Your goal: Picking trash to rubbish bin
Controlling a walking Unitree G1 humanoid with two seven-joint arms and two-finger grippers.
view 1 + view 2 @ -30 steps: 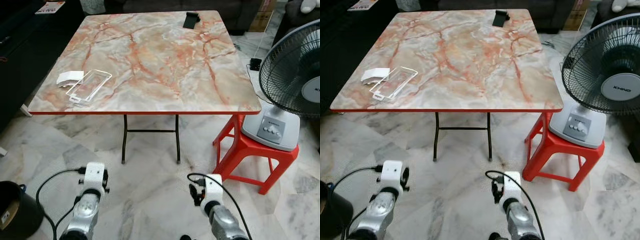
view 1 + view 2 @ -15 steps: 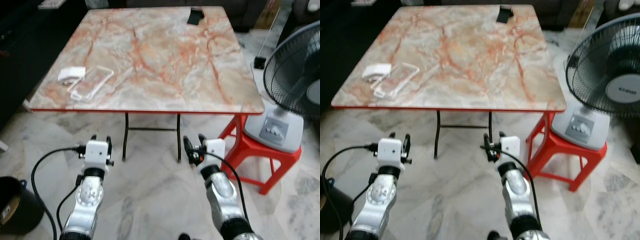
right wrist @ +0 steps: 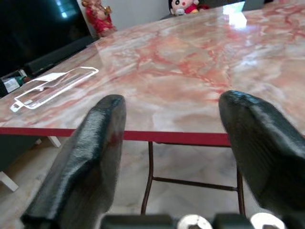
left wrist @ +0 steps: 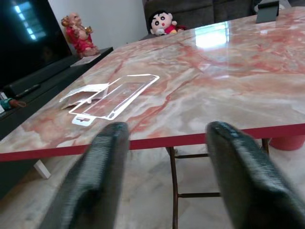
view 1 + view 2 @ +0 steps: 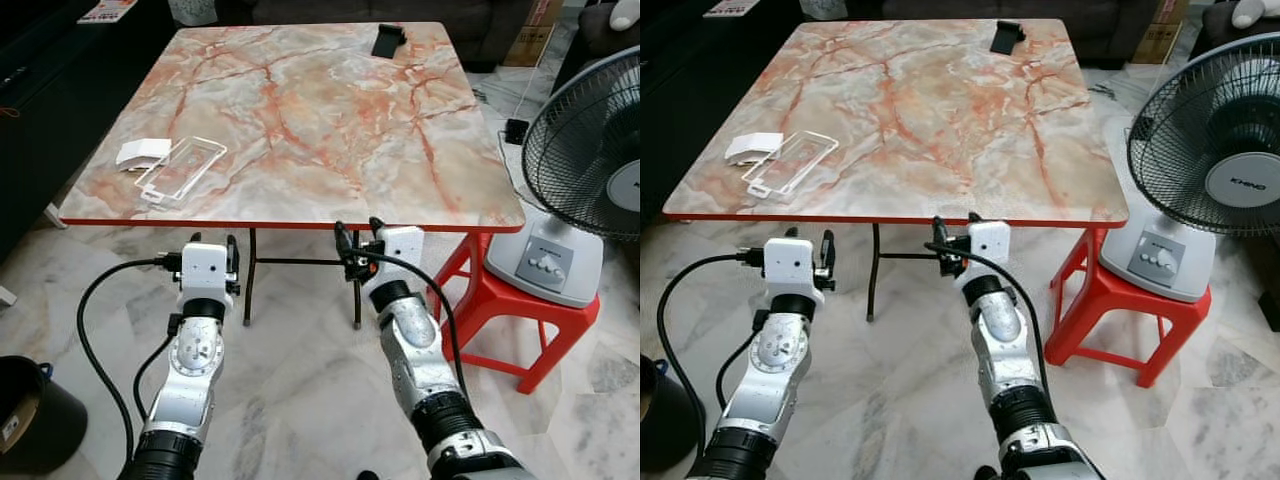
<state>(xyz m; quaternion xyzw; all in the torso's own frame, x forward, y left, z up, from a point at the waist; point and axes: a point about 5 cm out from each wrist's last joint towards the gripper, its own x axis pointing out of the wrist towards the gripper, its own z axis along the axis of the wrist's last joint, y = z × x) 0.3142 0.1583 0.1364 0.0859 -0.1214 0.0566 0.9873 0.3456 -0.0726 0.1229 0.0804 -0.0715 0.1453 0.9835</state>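
Observation:
A clear plastic packaging tray (image 5: 180, 170) lies near the front left corner of the marble table (image 5: 330, 130). A small white crumpled wrapper (image 5: 140, 154) touches its left side. My left gripper (image 5: 212, 241) is raised above table height, just in front of the table's red front edge, a little right of the tray, open and empty. My right gripper (image 5: 357, 227) is up at the middle of the front edge, also open with nothing between its fingers. The left wrist view looks across the tabletop at the tray (image 4: 116, 94) and wrapper (image 4: 83, 90). A black rubbish bin (image 5: 30, 415) stands on the floor at my lower left.
A black object (image 5: 386, 40) sits at the table's far edge. A standing fan (image 5: 590, 150) rests on a red plastic stool (image 5: 500, 305) to the right. Dark furniture (image 5: 40, 90) runs along the left. Folding table legs (image 5: 250, 275) stand just beyond my grippers.
Both arms have risen from a little below table height to above it at the table's front edge. The tray and wrapper have not moved.

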